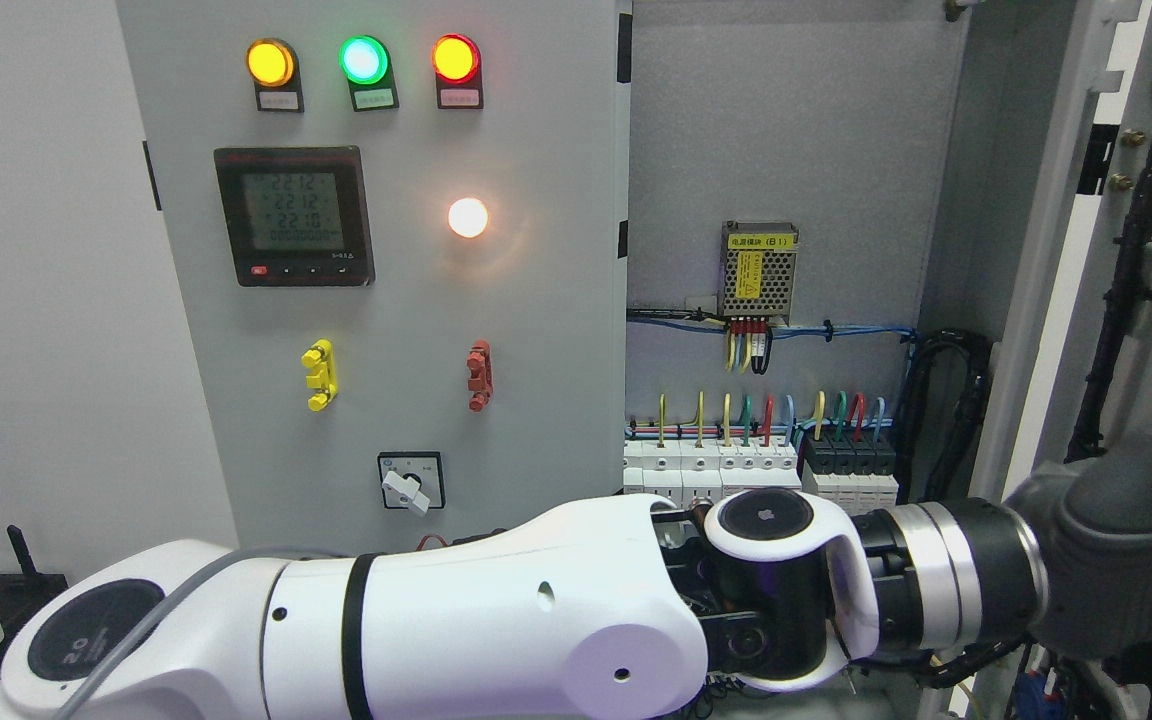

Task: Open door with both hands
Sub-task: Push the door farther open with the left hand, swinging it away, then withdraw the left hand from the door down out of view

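We saw the grey metal cabinet door (1066, 300) swung open, edge-on to the right of the exposed wiring bay (786, 250). The white left arm (456, 620) crossed in front of the bay's lower edge, and its dark grey hand (1126, 540) lay at the door's lower part. Whether its fingers were spread or gripping we could not tell; they were cut off at the frame edge. The closed grey panel (386, 300) with three round lamps (363, 60) stood left of the bay.

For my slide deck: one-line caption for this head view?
Left arm reaches across to the opened right door, exposing breakers inside the cabinet.
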